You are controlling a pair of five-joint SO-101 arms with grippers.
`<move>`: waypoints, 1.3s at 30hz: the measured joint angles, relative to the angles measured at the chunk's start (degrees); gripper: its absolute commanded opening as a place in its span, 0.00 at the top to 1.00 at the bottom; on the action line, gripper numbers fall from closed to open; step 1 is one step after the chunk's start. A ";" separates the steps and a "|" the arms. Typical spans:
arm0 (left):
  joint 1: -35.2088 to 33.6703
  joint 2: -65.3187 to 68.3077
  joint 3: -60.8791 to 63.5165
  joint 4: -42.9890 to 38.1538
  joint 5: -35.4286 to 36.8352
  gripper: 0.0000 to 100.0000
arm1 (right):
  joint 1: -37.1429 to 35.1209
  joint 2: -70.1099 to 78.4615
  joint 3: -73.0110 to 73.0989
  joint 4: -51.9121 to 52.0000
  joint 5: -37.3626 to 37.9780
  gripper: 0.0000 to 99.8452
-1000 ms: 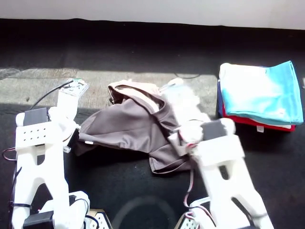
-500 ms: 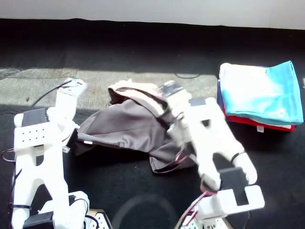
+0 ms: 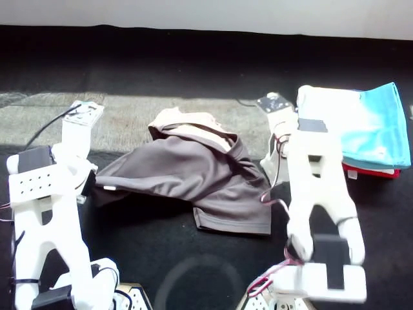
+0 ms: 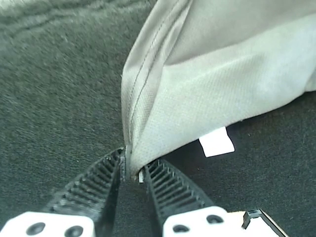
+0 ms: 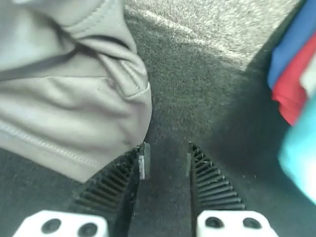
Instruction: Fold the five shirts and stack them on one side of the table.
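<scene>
A grey-brown shirt [image 3: 193, 174] lies crumpled and partly spread in the middle of the dark table. My left gripper [image 4: 132, 170] is shut on the shirt's hem [image 4: 148, 128], beside a small white tag [image 4: 216, 143]; in the high view this is the shirt's left tip [image 3: 98, 186]. My right gripper [image 5: 165, 153] is open just above the table, with nothing between its fingers. It sits right beside the shirt's right edge [image 5: 123, 113]. A stack of folded shirts [image 3: 361, 126], light blue on top of red and dark blue, rests at the right.
The stack's red and blue edges [image 5: 291, 79] lie close to the right gripper. A sunlit strip [image 3: 129, 116] crosses the dark table cloth behind the shirt. Both arm bases stand at the near edge, with cables [image 3: 271, 194] hanging by the right arm.
The right arm has moved off the shirt and swung right toward the stack. The shirt has spread flatter. The left arm has shifted slightly left, still holding the hem.
</scene>
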 measured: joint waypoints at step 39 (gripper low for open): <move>0.00 0.00 4.84 -4.84 0.00 0.99 | -12.92 -8.26 36.40 -23.65 0.00 0.99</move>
